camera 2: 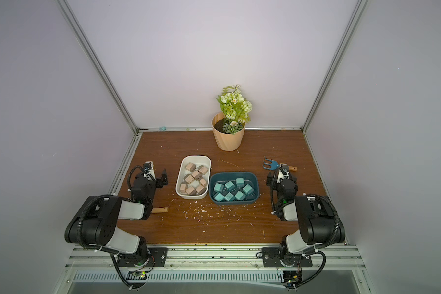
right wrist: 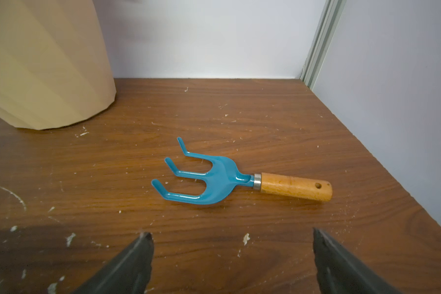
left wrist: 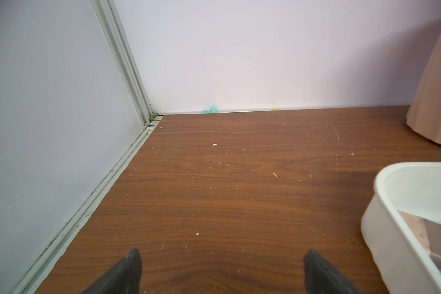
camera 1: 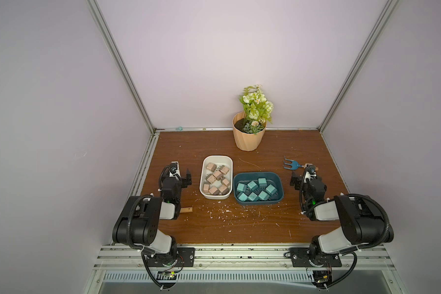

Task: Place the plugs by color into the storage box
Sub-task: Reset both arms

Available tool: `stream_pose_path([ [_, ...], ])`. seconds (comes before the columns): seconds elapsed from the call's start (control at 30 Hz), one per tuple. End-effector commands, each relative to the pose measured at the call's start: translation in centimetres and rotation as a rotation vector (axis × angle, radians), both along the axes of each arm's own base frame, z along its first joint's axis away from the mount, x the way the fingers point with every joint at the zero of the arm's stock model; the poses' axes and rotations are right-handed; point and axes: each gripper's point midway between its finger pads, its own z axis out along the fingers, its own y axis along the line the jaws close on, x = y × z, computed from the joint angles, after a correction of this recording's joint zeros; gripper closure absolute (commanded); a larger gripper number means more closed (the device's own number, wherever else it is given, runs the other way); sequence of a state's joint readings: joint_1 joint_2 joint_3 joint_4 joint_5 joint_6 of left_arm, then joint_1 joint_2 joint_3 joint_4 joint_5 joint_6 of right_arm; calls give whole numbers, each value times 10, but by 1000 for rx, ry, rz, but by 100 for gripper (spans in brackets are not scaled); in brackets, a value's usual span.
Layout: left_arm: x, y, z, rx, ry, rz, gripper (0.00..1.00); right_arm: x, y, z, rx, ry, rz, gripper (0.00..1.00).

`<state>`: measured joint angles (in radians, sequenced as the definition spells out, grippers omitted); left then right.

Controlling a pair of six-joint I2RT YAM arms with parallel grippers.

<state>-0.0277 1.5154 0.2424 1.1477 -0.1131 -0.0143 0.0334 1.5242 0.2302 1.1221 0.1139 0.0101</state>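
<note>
1. The beige-pink plugs (camera 1: 217, 175) lay jumbled in the white tray (camera 1: 217, 157) near the middle of the table (camera 1: 239, 224), their metal prongs pointing different ways.
2. The teal plugs (camera 1: 252, 185) lay in the dark teal tray (camera 1: 257, 173). This tray touched or nearly touched the white one, at about 4 o'clock from it.
3. In both top views no plug could be seen loose on the wood; each colour sat in its own tray.
4. The left gripper (left wrist: 222, 257) was low over bare wood, its jaws spread wide with nothing between them.
5. Seen from above, the white tray stood at 3 o'clock from the left gripper, near it but apart. The left wrist view caught only one corner of that tray, off to the side of the fingers (left wrist: 131, 269), with one beige-pink plug inside it.
6. The right gripper (right wrist: 231, 233) was also wide open and held nothing, with wood showing between its fingers.
7. The dark teal tray lay at 9 o'clock from the right gripper, clear of the jaws, and no plug appeared in the right wrist view.
8. A blue garden fork (right wrist: 214, 180) with a wooden grip lay flat just past the right gripper at about 12 o'clock, apart from the fingertips, with its tines toward 9 o'clock.
9. A flower pot (camera 1: 248, 137) stood at the table's 12 o'clock edge against the back wall.
10. The end of a wooden handle (camera 1: 187, 210) stuck out from under the left arm, at about 7 o'clock from the white tray.
</note>
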Motion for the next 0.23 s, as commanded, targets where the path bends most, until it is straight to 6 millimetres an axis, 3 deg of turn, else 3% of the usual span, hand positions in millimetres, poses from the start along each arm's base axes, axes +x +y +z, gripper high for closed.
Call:
stream_pose_path([
  [0.0, 2, 0, 8, 9, -25, -2, 0, 9, 6, 31, -10, -114, 31, 0],
  [0.2, 4, -1, 6, 10, -16, -4, 0, 9, 6, 31, -9, -107, 30, 0],
])
